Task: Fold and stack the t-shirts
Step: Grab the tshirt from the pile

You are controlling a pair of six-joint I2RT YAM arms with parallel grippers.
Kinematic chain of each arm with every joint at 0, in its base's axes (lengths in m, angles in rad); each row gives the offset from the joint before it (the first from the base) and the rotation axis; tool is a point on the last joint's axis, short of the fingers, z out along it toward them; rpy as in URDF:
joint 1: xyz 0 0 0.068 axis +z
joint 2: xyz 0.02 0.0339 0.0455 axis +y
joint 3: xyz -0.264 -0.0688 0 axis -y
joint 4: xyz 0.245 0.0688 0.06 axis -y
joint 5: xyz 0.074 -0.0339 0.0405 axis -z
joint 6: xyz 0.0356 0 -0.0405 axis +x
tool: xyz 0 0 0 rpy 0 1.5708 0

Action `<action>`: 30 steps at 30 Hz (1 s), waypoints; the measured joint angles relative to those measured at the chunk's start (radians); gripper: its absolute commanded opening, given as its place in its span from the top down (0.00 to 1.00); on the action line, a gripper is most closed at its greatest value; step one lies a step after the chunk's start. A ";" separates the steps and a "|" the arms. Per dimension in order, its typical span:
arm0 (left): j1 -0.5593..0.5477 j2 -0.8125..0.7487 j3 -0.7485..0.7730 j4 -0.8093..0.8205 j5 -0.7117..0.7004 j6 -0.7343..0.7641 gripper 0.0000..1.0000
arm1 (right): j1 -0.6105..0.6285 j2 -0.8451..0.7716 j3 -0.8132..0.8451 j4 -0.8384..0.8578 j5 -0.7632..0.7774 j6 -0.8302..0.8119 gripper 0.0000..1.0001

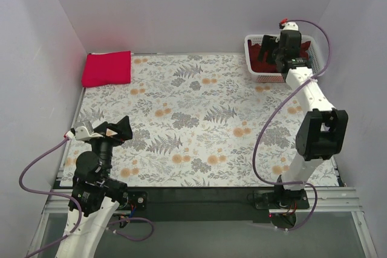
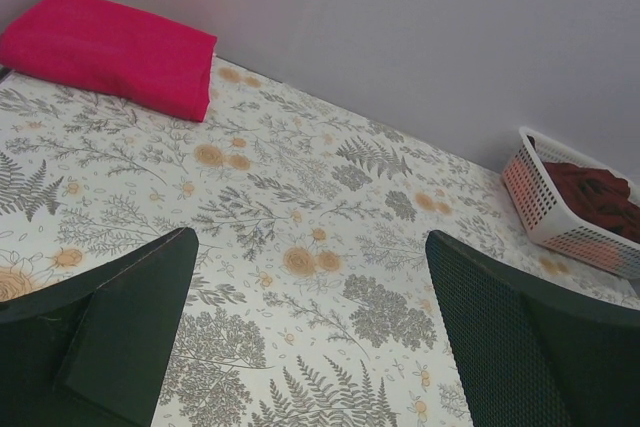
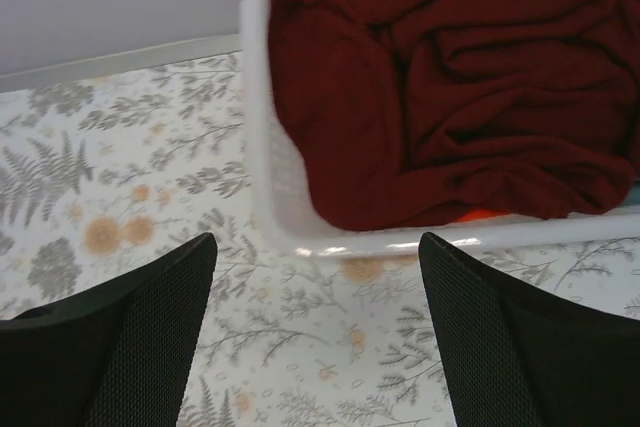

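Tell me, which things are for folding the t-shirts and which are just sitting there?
For the job:
folded magenta-pink t-shirt, at the table's far left corner
crumpled dark maroon t-shirt, inside the white basket
orange cloth, peeking out beneath the maroon one

Just there:
white basket, only holding the clothes
floral table cloth

Top view: my right arm (image 1: 290, 49) covers much of the white basket (image 1: 250, 55) and the maroon t-shirt (image 1: 264, 48) inside it. Right wrist view: the basket is cut off at the top and right edges, and an orange cloth (image 3: 478, 215) shows only as a sliver beneath the maroon. Left wrist view: the magenta t-shirt (image 2: 110, 47) runs past the left edge.
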 measured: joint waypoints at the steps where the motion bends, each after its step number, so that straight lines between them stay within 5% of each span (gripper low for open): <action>1: -0.001 -0.004 0.000 0.001 0.000 0.000 0.02 | -0.022 0.040 0.031 -0.006 0.005 0.000 0.14; 14: -0.001 0.003 -0.002 0.002 0.012 0.000 0.02 | -0.158 0.491 0.377 -0.019 -0.005 -0.046 0.33; 17: -0.001 0.013 -0.003 0.005 0.015 0.000 0.02 | -0.159 0.533 0.381 -0.023 -0.019 -0.060 0.47; 18: -0.001 0.016 -0.003 0.008 0.016 0.000 0.02 | -0.159 0.541 0.381 -0.024 -0.025 -0.066 0.70; 21: -0.001 0.019 -0.006 0.014 0.019 0.000 0.02 | -0.161 0.544 0.381 -0.026 -0.050 -0.080 0.98; 30: -0.001 0.018 -0.011 0.016 0.024 0.001 0.02 | -0.145 0.358 0.384 -0.079 -0.077 -0.117 0.99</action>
